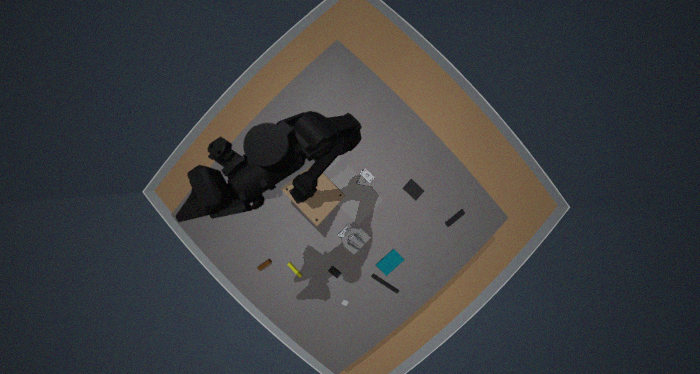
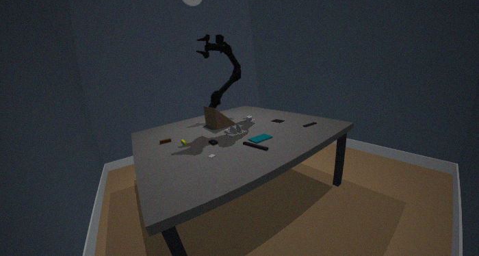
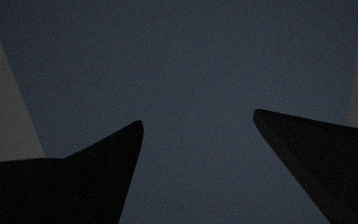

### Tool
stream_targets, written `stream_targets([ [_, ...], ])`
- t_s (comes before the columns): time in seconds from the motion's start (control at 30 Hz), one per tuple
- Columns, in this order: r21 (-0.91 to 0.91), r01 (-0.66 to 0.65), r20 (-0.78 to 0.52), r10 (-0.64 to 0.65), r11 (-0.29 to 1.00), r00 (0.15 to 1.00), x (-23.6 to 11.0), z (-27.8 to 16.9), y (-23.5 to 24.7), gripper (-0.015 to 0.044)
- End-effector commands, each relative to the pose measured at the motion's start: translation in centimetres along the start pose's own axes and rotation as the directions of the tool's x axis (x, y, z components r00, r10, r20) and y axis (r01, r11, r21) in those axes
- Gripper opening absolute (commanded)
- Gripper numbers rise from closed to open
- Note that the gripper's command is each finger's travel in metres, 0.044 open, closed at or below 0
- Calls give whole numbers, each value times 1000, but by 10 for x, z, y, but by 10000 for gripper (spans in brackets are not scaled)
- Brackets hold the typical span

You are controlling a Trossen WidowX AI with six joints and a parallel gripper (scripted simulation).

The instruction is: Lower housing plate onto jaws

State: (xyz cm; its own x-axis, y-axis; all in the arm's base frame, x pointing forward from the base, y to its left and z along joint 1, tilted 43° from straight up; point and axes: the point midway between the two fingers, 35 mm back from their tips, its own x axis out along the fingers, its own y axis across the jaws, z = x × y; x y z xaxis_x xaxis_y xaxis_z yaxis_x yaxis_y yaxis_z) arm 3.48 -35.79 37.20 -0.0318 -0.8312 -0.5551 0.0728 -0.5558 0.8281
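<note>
My gripper point(image 2: 197, 45) point(image 3: 197, 120) is open and empty, high above the table, with its two dark fingers wide apart. The pale grey jaw assembly point(image 1: 355, 240) point(image 2: 235, 131) sits on the table, with its jaws on a base; the pins and stubs are too small to make out. A small pale part with holes, which looks like the housing plate point(image 1: 367, 175) point(image 2: 249, 118), is apart from the assembly, farther back on the table. Whether it lies flat is too small to tell. Neither object shows in the wrist view.
The arm stands on a wooden wedge point(image 1: 318, 213) point(image 2: 213, 120) beside the assembly. A teal block point(image 1: 390, 262) point(image 2: 261, 138), a yellow stick point(image 1: 294, 269), an orange-brown piece point(image 1: 264, 264), a small white piece point(image 1: 345, 303) and several dark pieces lie around.
</note>
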Motion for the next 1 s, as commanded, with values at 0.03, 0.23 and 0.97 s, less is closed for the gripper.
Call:
stream_targets([
  [0.03,-109,10,-104,-22,994,994,-3,-35,-11,440],
  [0.23,-240,1,-225,-57,971,973,-11,-76,-26,440],
  [0.97,-620,-215,-579,-255,755,774,-70,-200,-105,440],
])
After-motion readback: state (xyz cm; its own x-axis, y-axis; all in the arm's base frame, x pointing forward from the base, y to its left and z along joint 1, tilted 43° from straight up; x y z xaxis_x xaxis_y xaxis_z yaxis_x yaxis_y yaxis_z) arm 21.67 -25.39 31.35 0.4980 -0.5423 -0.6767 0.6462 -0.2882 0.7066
